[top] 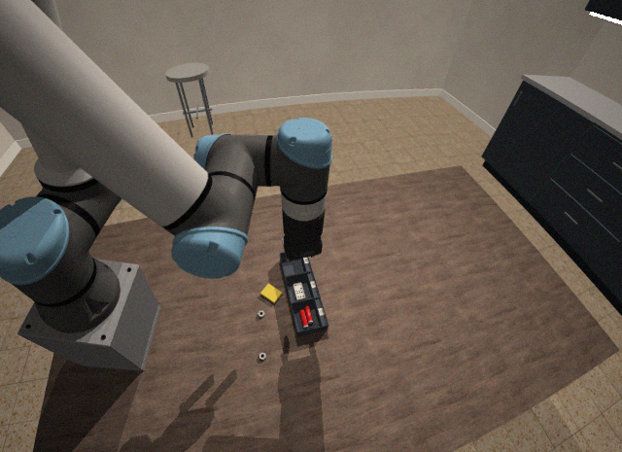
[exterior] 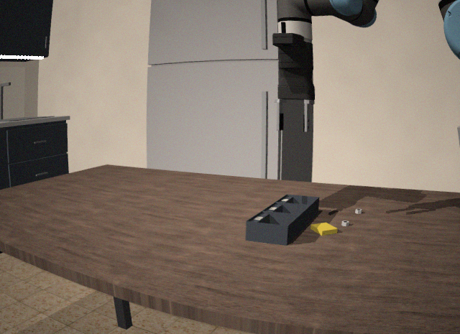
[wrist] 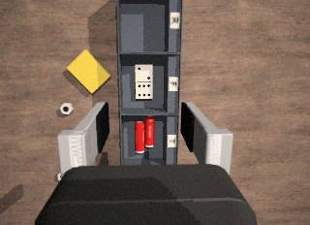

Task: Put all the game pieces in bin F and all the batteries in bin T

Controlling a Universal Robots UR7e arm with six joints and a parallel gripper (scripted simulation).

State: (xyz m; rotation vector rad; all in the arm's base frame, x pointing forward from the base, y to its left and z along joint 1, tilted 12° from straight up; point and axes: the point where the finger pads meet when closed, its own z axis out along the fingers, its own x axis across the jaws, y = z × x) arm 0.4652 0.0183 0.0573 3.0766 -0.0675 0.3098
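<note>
A white domino [top: 298, 291] [wrist: 143, 81] lies flat in the bin marked F [top: 313, 284] [wrist: 172, 83], the middle of three joined dark bins. Two red batteries lie side by side in the bin marked T [top: 321, 311] [wrist: 171, 141]: the left battery [top: 303, 318] [wrist: 139, 137] and the right battery [top: 308, 314] [wrist: 149, 132]. My gripper [exterior: 292, 130] [wrist: 144, 117] is open and empty, high above the bins. In the wrist view the gripper body hides the near end of the T bin. The exterior view does not show what lies inside the bins.
The third bin [wrist: 174, 20], whose label looks like R, is empty. A flat yellow block [top: 270, 293] [exterior: 324, 228] [wrist: 88, 71] lies beside the bins. One nut [top: 260, 313] [exterior: 345, 223] [wrist: 66, 109] lies near it, another nut [top: 261, 356] [exterior: 358, 210] farther off.
</note>
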